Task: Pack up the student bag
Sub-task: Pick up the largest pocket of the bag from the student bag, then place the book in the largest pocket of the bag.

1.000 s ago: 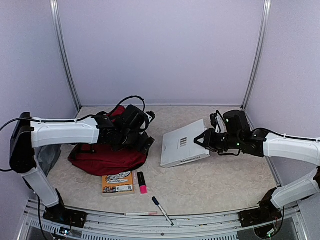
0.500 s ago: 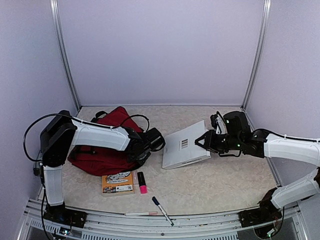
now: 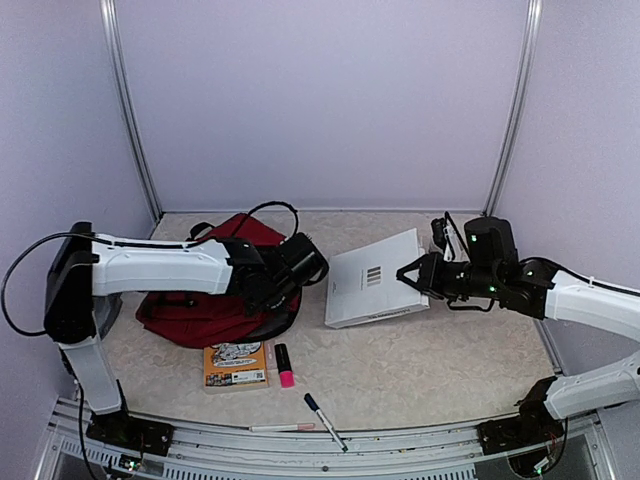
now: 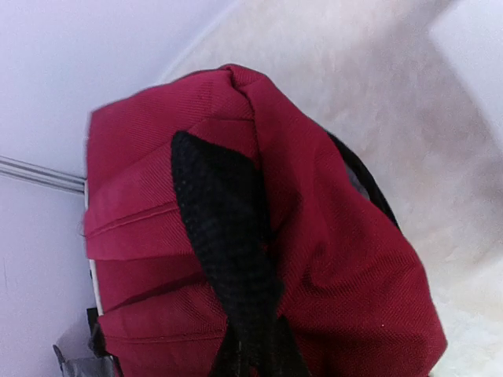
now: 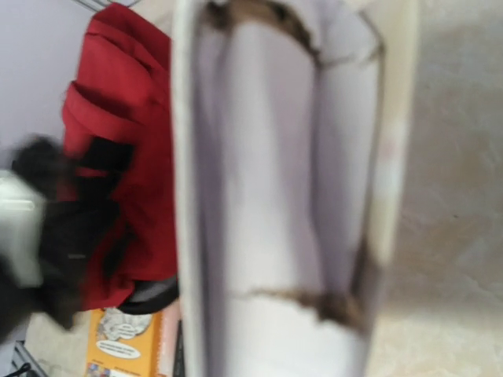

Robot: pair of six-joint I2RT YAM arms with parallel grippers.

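Likely step: open bag, load box. L tool sits at right edge of bag, black strap running toward it; it grips the strap. Bag: dark red woven fabric, slumped, on left of table. R tool clamps flat, rigid white box. Next: bag mouth must gape; box should enter edge-first.

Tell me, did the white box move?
Yes, a little. The white box, in the right gripper, shifted toward the back-right corner post.
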